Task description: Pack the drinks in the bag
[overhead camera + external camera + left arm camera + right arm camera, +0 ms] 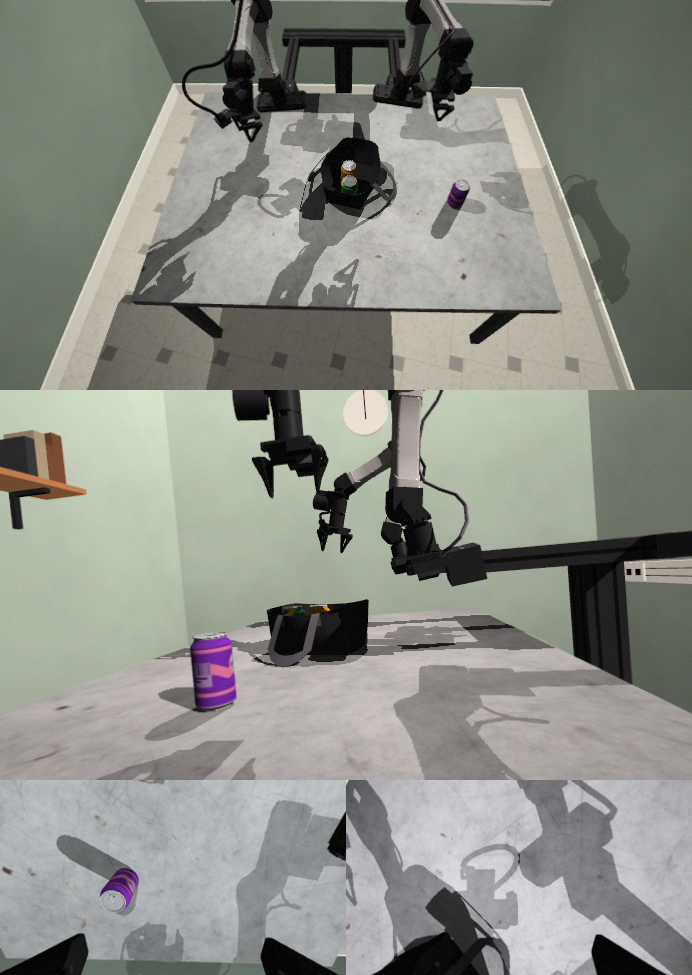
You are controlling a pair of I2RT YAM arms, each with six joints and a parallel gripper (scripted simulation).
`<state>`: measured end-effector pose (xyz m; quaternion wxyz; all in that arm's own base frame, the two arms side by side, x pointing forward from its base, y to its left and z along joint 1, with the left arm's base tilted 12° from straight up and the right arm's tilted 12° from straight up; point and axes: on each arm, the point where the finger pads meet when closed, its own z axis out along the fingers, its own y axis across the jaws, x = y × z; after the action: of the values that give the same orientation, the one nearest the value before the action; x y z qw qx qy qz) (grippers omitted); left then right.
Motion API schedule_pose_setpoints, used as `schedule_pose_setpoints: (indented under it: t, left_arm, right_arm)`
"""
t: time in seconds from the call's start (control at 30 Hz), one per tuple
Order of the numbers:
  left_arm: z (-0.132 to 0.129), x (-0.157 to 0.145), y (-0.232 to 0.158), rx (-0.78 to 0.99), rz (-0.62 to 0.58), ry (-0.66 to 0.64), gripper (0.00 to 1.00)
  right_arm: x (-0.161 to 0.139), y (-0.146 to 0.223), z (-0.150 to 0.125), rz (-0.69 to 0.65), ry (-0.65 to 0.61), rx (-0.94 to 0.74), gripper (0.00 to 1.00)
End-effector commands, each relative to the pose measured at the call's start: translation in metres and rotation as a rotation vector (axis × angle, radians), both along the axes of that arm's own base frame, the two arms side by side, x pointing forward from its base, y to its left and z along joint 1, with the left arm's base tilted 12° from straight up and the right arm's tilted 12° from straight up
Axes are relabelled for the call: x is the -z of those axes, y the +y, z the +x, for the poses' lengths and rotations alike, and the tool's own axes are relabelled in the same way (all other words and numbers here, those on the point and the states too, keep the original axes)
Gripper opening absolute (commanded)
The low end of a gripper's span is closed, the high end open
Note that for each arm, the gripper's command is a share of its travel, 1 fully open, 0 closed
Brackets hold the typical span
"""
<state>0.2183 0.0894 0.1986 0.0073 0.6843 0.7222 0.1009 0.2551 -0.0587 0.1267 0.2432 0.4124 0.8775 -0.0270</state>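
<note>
- Two drink cans stand in the canvas bag [345, 201] [350, 632], an orange can [349, 171] [318, 609] on the far side and a green can [349, 188] [293, 612] just beside it on the near side, as the top view has it (whether they meet the bag's floor is hidden).
- Black and open at the top, the bag stands around the middle of the grey table [400, 260] [350, 720] [196, 845] [650, 845] with its walls up; a grey handle [384, 193] [310, 640] hangs outside it.
- One purple can [458, 195] [214, 675] [119, 889] stands upright on the table, well apart from the bag, to its right in the top view (so that drink is outside the bag).
- The left gripper [442, 113] [296, 492] [174, 944] hangs above the table's far right part in the top view, its jaws wide open with nothing between them.
- The right gripper [249, 133] [332, 550] [521, 942] is over the far left part, also above the table, its jaws open and holding nothing (a little short of fully spread).
- Both grippers are apart from the bag and the cans.
- On the left in the exterior view, an orange shelf [65, 489] bears books [45, 455]; a round white disc [365, 412] is on the far wall.
</note>
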Motion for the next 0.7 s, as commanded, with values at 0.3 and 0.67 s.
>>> schedule_pose_setpoints:
  t: [0.3, 0.67]
  left_arm:
    - [0.002, -0.005, -0.001, -0.003, -0.001, -0.024, 1.0]
    - [0.002, -0.005, -0.001, -0.003, -0.001, -0.024, 1.0]
  right_arm:
    - [-0.042, -0.042, -0.04, 0.238, 0.17, 0.419, 0.86]
    - [-0.071, -0.065, -0.062, 0.36, 0.195, 0.658, 0.86]
